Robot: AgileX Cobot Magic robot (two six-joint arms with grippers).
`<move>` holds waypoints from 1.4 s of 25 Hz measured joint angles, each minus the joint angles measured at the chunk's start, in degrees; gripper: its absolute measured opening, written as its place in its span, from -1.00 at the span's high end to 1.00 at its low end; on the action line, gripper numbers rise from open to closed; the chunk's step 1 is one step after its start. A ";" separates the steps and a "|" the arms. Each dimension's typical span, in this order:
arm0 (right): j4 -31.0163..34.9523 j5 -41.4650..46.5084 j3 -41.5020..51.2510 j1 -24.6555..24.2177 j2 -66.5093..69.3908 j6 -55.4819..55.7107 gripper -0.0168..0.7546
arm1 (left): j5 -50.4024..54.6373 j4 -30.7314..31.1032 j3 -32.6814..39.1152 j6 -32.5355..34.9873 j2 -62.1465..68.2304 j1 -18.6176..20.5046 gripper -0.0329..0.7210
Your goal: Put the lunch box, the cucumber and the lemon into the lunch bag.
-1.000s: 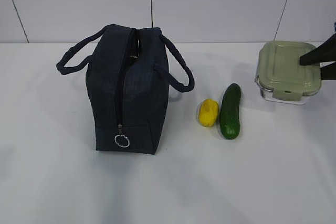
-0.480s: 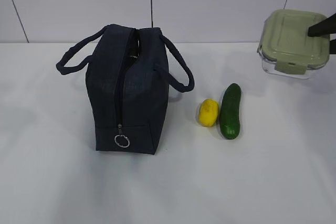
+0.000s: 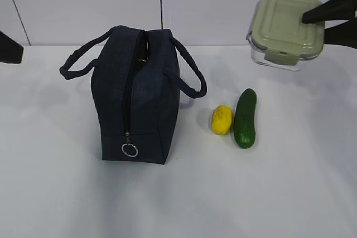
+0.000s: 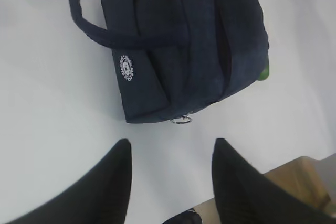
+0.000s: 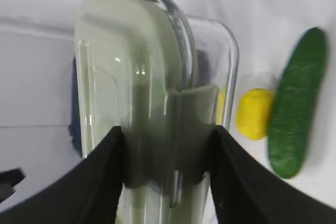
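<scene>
Jaws clamp lunch box [image 3: 285, 29] aloft; lunch bag [image 3: 136, 96] unzipped.

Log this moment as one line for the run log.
right hand: holding lunch box in the air | left hand: open, empty | lemon, cucumber: on table beside lunch bag

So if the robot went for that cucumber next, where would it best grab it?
Probably across the middle of the cucumber, coming down from above. It lies flat on the table, its length running away from the camera. The lemon sits close on its left, so one finger would have to slip into that narrow gap.
</scene>
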 joint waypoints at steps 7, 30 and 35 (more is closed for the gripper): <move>4.50 0.12 0.12 6.14 0.00 -0.72 -0.01 | 1.90 -2.68 -6.31 3.80 10.48 0.00 -0.05; 11.89 -0.18 0.45 13.77 0.00 -4.95 -0.01 | -5.50 -8.75 -22.21 11.71 35.45 -8.20 -0.05; 11.89 -0.18 0.45 13.77 0.00 -5.04 0.00 | -4.61 -8.75 -23.24 11.71 39.19 -8.20 0.01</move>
